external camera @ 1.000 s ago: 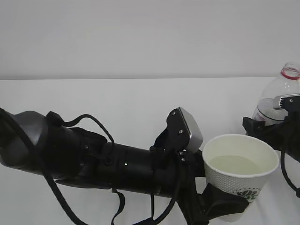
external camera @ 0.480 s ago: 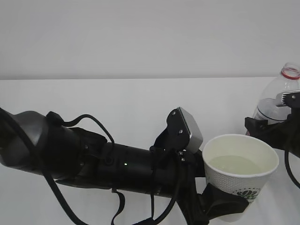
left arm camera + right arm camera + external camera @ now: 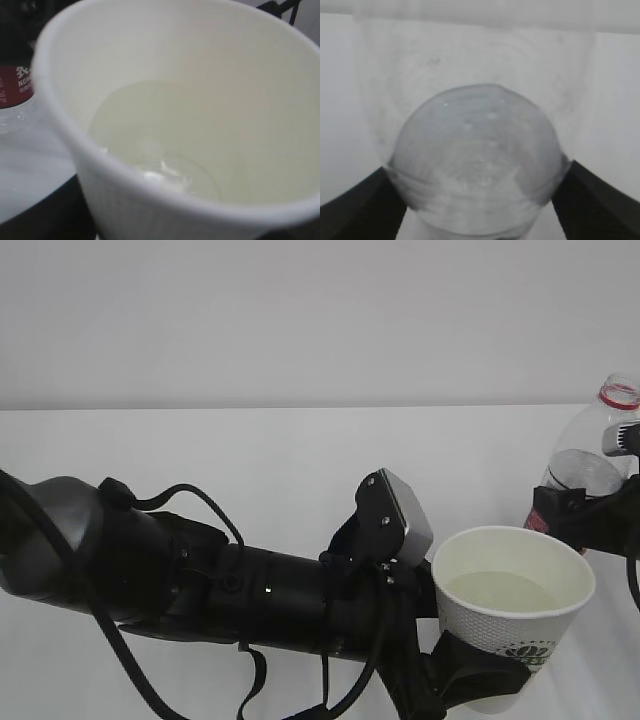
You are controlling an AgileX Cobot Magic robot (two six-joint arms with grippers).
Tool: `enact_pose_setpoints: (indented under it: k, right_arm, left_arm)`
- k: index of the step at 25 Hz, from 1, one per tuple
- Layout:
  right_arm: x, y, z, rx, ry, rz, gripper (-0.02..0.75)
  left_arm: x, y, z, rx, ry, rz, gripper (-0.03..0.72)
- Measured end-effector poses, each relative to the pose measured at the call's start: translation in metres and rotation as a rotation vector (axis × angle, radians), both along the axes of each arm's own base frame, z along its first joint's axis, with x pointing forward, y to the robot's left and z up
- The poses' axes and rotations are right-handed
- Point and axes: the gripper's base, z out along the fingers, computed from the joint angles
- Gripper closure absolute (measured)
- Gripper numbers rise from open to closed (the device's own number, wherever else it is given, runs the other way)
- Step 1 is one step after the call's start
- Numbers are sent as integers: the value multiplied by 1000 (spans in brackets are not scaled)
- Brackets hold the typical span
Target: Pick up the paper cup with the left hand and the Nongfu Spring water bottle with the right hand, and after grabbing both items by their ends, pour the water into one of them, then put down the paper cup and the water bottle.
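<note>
Exterior view puts your cup (image 3: 513, 610) at the lower right of the frame, gripped low by the left pincer (image 3: 470, 675), water (image 3: 497, 592) pooled inside. At the far right edge the right pincer (image 3: 590, 515) draws back from the upright, uncapped bottle (image 3: 592, 455). Your risk is setting down: tilt the cup or jolt it on the worktop (image 3: 250, 450) and it slops; knock the bottle and it topples.
</note>
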Motion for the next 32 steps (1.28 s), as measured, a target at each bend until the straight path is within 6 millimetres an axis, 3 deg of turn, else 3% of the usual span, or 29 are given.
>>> enact_pose_setpoints:
  k: [8,15,23,32]
  right_arm:
    - [-9,-1,12,-12,57,2,78]
    - [-21,-2,35,-17,47,2,77]
    - [-49,-6,64,-30,76,-4,77]
    - [-72,-8,96,-31,-48,-2,88]
  left_arm:
    - [0,0,0,-1,1,2,169]
    - [0,0,0,-1,1,2,171]
    - [-1,-1,2,-25,4,-10,171]
    - [-1,-1,3,-31,5,-12,179]
